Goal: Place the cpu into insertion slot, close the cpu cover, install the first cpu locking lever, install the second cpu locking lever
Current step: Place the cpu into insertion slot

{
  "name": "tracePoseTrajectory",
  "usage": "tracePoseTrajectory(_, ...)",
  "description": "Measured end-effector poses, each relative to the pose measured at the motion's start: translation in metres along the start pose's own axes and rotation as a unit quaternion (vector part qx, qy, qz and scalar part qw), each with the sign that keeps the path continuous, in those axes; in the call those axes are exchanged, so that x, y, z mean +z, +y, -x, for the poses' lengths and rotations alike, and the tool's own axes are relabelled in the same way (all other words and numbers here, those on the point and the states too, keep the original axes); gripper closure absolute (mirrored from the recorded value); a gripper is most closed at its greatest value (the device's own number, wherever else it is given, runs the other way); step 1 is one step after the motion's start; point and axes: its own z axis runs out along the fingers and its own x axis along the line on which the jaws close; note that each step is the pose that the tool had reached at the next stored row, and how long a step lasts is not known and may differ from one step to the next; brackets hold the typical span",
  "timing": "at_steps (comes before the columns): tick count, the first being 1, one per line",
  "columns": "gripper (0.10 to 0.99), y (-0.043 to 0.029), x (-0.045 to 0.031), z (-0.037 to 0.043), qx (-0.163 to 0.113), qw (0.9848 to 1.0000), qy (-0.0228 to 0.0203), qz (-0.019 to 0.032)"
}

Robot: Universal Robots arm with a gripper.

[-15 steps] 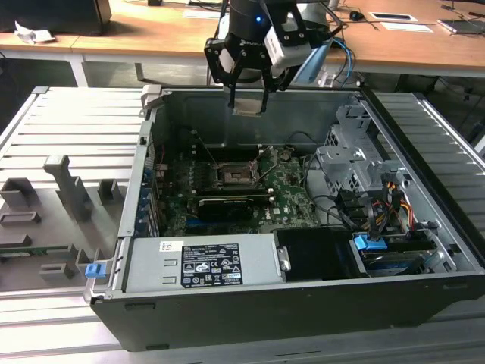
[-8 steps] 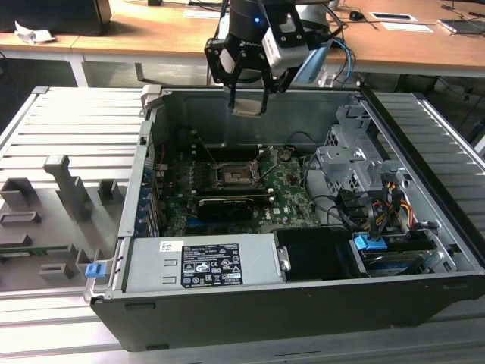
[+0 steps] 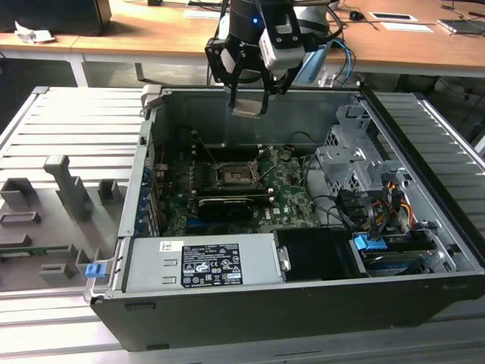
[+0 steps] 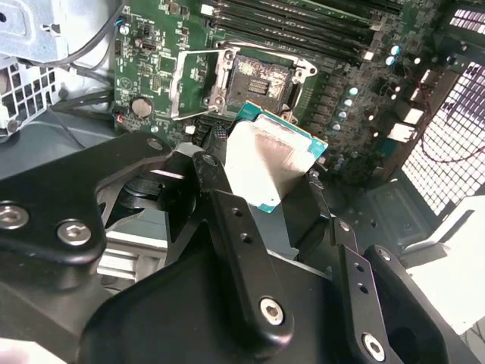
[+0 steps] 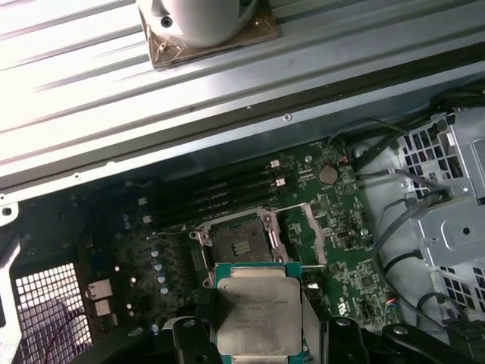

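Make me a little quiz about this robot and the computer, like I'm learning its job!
1. True or false: the cpu sits inside the insertion slot.
2. What is the gripper holding? A) a spoon B) the cpu C) a screwdriver
3. Fill in the gap: the cpu cover is flipped ____ (open or closed).

Key: 1 false, it hangs above the slot in the jaws; 2 B; 3 open.
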Motion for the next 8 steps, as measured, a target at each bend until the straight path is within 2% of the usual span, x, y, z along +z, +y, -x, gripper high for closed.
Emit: tracePoseTrajectory(8,0.549,-0.0001,0.0004,0.0,0.03,0.9995,-0.0027,0.0005)
